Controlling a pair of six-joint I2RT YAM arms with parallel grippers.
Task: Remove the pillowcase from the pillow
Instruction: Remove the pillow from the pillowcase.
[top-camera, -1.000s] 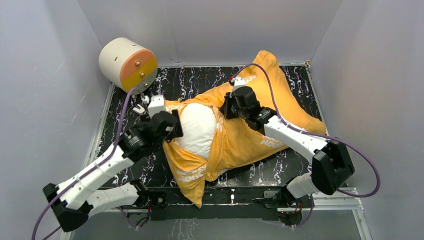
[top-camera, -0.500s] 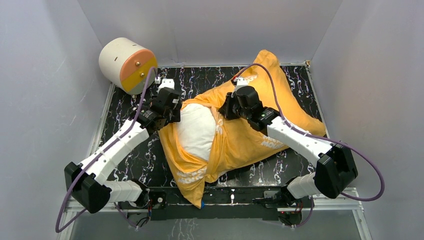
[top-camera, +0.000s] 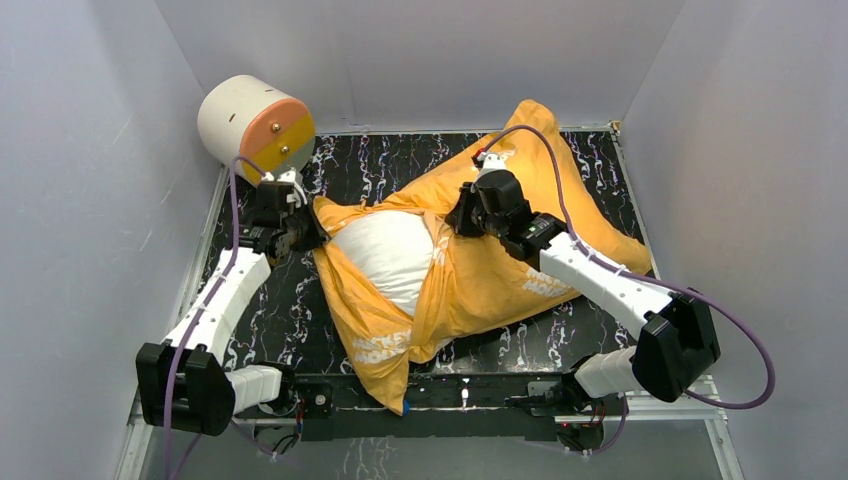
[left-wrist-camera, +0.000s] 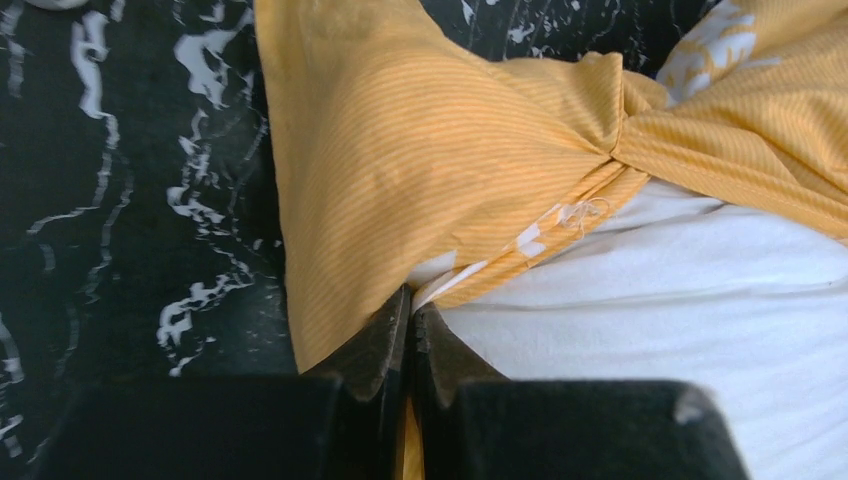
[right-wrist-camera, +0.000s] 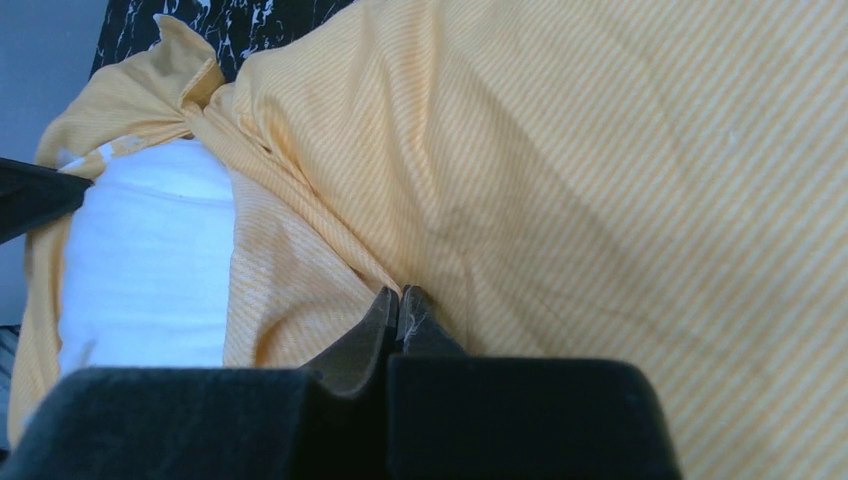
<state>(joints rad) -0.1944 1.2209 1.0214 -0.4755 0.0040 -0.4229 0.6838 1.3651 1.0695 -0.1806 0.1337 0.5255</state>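
The orange pillowcase (top-camera: 490, 285) lies across the middle of the table (top-camera: 390, 160), and one end reaches toward the back right corner. The white pillow (top-camera: 388, 255) peeks out of its open left side. The left gripper (left-wrist-camera: 411, 312) pinches the pillowcase edge beside the pillow. The right gripper (right-wrist-camera: 398, 300) pinches a fold on top.

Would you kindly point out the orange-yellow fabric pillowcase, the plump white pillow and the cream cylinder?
The orange-yellow fabric pillowcase (top-camera: 480, 285), top view: its wrinkled middle.
The plump white pillow (top-camera: 385, 255), top view: its exposed end.
The cream cylinder (top-camera: 230, 110), top view: its curved side.
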